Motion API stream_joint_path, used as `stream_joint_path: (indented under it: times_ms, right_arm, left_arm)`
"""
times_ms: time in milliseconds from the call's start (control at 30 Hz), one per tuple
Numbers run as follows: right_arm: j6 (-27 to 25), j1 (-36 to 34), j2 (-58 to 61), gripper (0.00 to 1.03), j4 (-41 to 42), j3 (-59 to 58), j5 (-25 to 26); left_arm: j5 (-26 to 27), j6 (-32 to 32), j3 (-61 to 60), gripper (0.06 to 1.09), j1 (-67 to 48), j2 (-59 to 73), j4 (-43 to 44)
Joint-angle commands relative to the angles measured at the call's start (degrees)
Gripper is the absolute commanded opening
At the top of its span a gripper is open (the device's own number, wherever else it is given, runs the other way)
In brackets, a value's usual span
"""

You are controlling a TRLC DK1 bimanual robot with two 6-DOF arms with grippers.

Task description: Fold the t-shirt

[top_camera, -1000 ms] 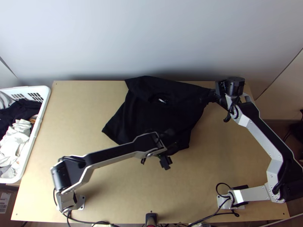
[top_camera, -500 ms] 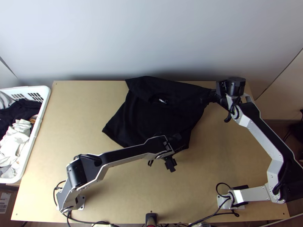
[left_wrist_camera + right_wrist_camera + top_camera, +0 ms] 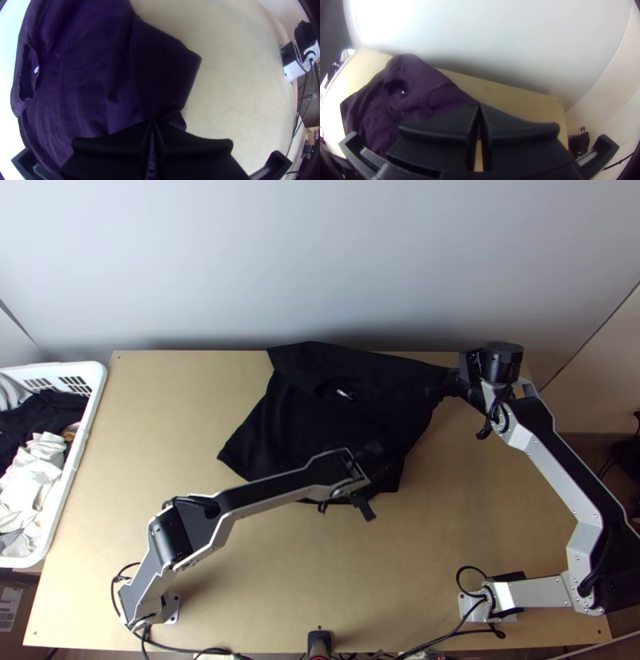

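Arms (image 3: 272, 489) bent, my left end effector (image 3: 379, 450) and right end effector (image 3: 446, 387) pinch the t-shirt (image 3: 320, 424) lying between them.

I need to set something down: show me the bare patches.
Bare table: between the basket and t-shirt, beyond the left arm; near middle, between the arms' bases; and between the t-shirt and right arm. Crowded: the t-shirt's near part, where the left arm crosses, and its far right corner, at the right gripper.
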Motion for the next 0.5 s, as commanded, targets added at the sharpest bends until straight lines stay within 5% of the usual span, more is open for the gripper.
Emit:
stream_joint_path:
  times_ms: [0, 467]
  right_arm:
    - [0.0, -0.2, -0.8, 0.03, -1.0, 0.6, -0.1]
    - [-0.2, -1.7, -5.2, 0.03, -7.5, 5.7, -0.9]
  left_arm:
    - [-0.1, 0.4, 0.5, 0.09, 4.1, -1.6, -0.8]
    - [0.2, -0.2, -0.2, 0.09, 10.0, -16.4, -3.4]
